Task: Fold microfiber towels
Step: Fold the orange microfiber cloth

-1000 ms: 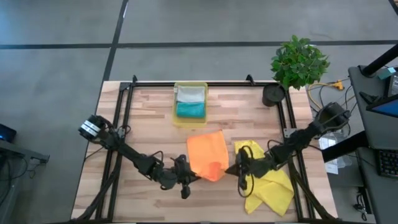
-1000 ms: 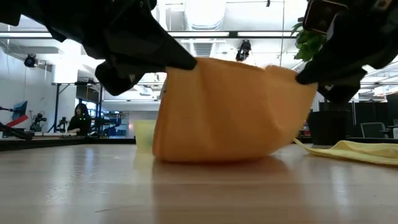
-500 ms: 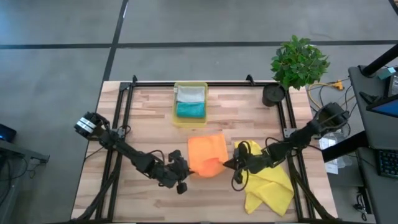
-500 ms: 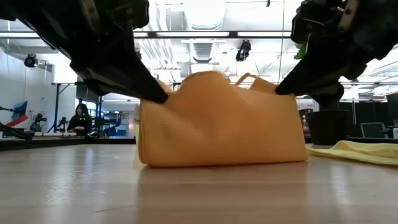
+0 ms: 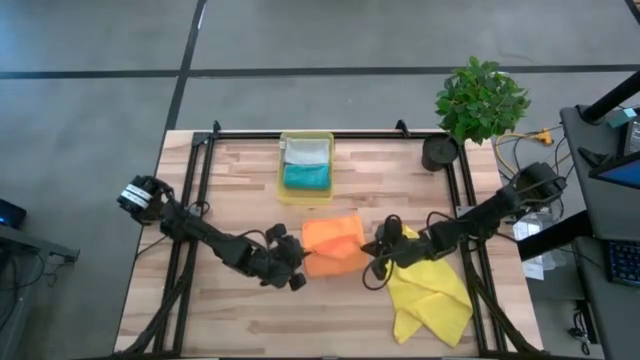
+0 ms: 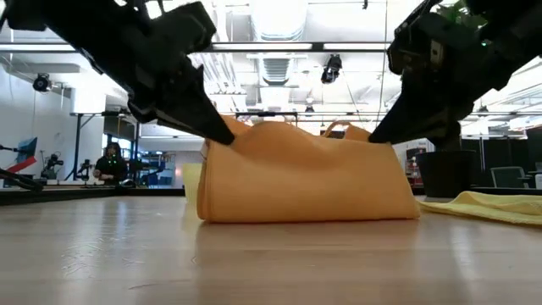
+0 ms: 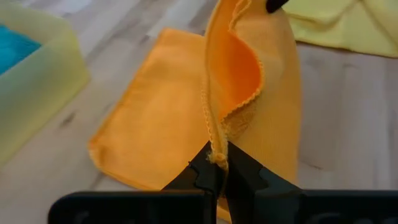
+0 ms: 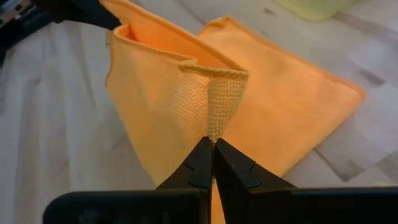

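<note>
- Left pincer (image 5: 297,268): fingers pressed together on one corner of the orange towel (image 5: 333,245), pinching the hem just above the counter (image 5: 240,200); the left wrist view shows the seam (image 7: 214,134) rising straight from between the closed tips.
- Right pincer (image 5: 372,250): likewise clamped tight on the opposite corner of the same towel, a fold of the edge (image 8: 214,102) gripped between the tips.
- Orange towel: held between the two pincers near the middle of the counter, its held edge raised and doubled over the part lying flat; in the low view it stands as a low hump (image 6: 305,182).
- Yellow towel (image 5: 430,300): crumpled on the counter under the right arm, just beside the orange one.
- Translucent yellow tray (image 5: 282,188): at the far edge of the counter, holding the teal towel (image 5: 306,177) and the light grey towel (image 5: 306,151), both folded, side by side.
- Potted plant (image 5: 481,100): at the far right corner, well apart from the towels.
</note>
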You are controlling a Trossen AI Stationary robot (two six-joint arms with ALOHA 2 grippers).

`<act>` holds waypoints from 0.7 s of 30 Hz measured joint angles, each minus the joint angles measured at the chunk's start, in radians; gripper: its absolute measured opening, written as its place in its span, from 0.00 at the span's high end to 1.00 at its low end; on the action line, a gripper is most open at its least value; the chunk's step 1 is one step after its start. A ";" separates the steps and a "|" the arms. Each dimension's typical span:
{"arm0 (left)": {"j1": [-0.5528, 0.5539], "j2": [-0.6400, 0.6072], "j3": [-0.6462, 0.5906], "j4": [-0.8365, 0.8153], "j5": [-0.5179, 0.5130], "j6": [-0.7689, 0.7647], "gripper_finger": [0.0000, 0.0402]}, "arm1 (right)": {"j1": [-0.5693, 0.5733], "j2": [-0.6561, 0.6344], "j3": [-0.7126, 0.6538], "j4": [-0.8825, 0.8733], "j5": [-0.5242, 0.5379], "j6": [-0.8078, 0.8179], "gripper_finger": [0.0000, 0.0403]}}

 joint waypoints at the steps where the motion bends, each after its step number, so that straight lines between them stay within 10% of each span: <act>1: 0.007 0.000 0.000 -0.005 0.000 0.004 1.00 | -0.004 -0.001 0.000 -0.006 0.006 0.002 0.98; 21: 0.140 -0.002 0.000 -0.022 0.003 0.110 1.00 | -0.129 -0.002 0.000 -0.038 0.005 -0.025 0.98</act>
